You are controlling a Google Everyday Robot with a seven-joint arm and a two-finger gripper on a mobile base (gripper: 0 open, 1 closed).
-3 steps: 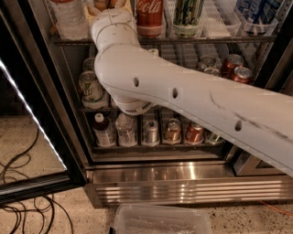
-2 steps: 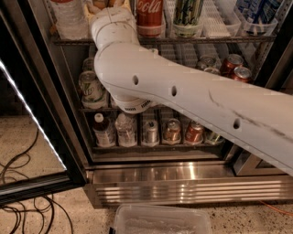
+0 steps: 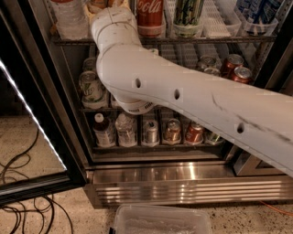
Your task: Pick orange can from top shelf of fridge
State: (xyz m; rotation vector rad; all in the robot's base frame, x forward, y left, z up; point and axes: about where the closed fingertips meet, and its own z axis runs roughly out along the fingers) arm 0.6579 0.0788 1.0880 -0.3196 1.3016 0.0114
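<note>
The fridge (image 3: 183, 185) stands open in front of me. My white arm (image 3: 183, 98) comes in from the right, bends at an elbow and rises to the top shelf (image 3: 206, 40). Its wrist (image 3: 114, 20) ends at the picture's top edge, so the gripper is out of view above it. A small golden-orange patch (image 3: 98, 4), which may be the orange can, shows just left of the wrist; most of it is hidden. A red Coca-Cola can (image 3: 150, 16) stands right of the wrist.
The top shelf also holds a water bottle (image 3: 68, 18), a green-black can (image 3: 188, 16), white lane trays (image 3: 215, 18) and a blue pack (image 3: 261, 11). Lower racks hold cans and bottles (image 3: 151, 130). The glass door (image 3: 32, 123) is open at left. A plastic bin (image 3: 160, 221) and cables (image 3: 18, 183) lie on the floor.
</note>
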